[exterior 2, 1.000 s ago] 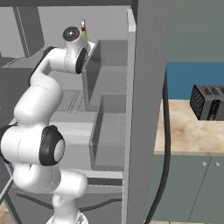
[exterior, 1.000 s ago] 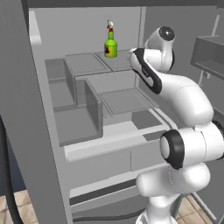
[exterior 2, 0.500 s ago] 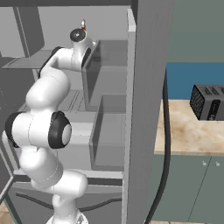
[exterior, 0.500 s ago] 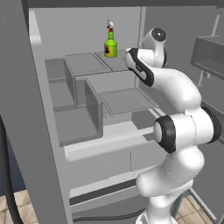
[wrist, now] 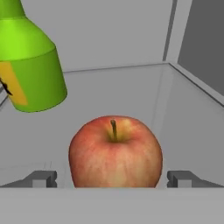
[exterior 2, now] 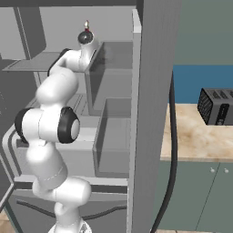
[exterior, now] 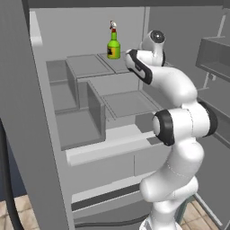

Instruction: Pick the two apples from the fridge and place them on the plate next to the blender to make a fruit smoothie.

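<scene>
That round red-and-yellow apple (wrist: 115,151) on the grey fridge shelf (wrist: 183,113) beside the green bottle (wrist: 29,61) looks firm, light and slick, so the spread-open gripper (wrist: 113,178) should pinch its widest middle

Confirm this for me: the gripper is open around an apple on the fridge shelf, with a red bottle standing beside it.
One detail is wrong: the bottle is green with a yellow label, not red. The hand view shows it beside the apple, which sits on the fridge shelf between the open gripper's fingertips. The left base view shows the same green bottle.
</scene>
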